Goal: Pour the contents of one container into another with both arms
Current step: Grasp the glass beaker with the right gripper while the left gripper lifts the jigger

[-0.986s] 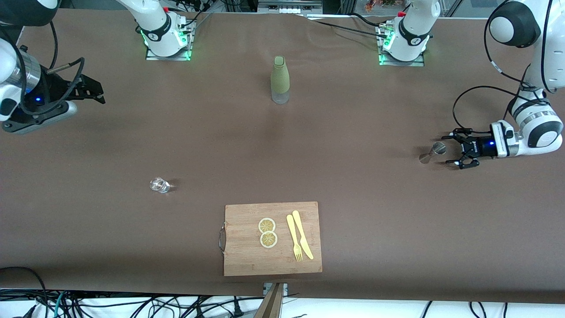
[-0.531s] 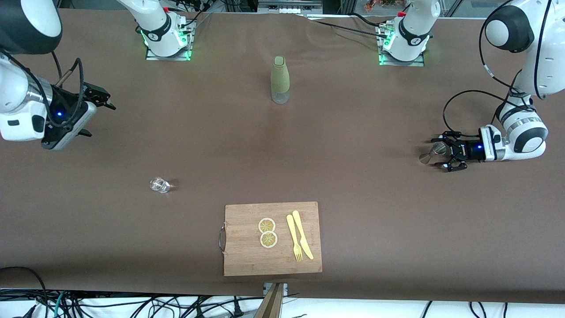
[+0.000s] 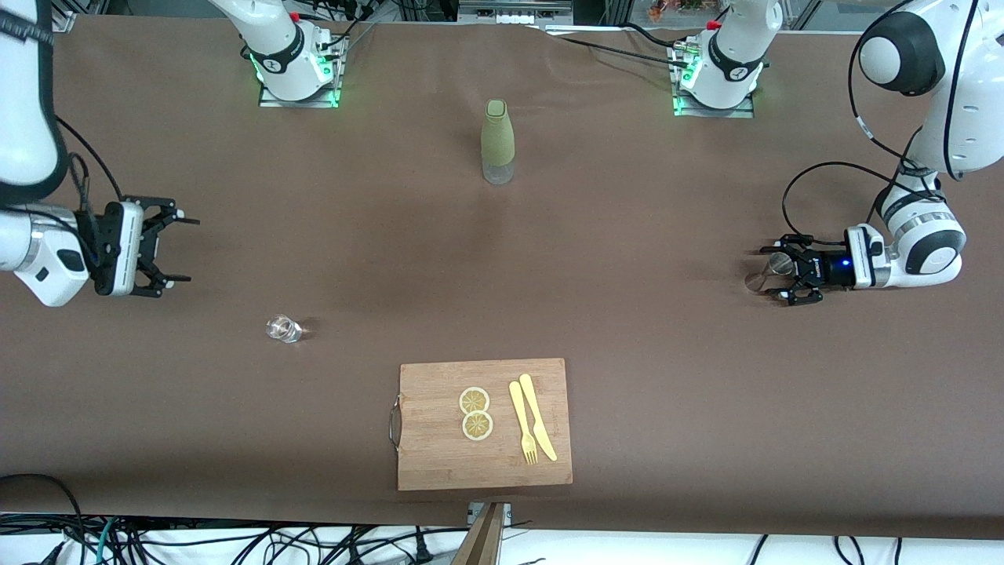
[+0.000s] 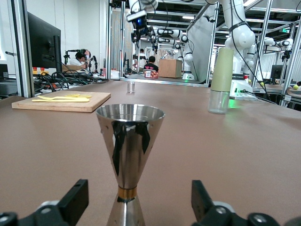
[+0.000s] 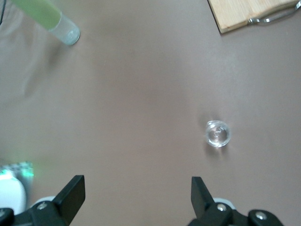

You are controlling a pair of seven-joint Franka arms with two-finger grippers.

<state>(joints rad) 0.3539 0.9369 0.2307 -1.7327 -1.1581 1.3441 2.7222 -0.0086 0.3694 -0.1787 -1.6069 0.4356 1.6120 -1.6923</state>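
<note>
A steel hourglass-shaped jigger (image 3: 759, 276) (image 4: 129, 150) stands upright near the left arm's end of the table. My left gripper (image 3: 773, 273) (image 4: 136, 202) is low at the table and open, one finger on each side of the jigger's waist without touching it. A small clear glass (image 3: 283, 329) (image 5: 217, 133) stands toward the right arm's end. My right gripper (image 3: 190, 249) (image 5: 136, 193) hangs open and empty over bare tabletop, apart from the glass.
A tall green bottle with a clear base (image 3: 497, 141) (image 4: 221, 80) (image 5: 47, 16) stands mid-table between the arm bases. A wooden cutting board (image 3: 439, 463) (image 4: 61, 102) near the front edge carries two lemon slices (image 3: 475, 413), a yellow fork and a knife (image 3: 533, 428).
The left gripper has slid forward until its fingers flank the jigger. The right arm has swung down and turned, bringing its gripper closer to the glass.
</note>
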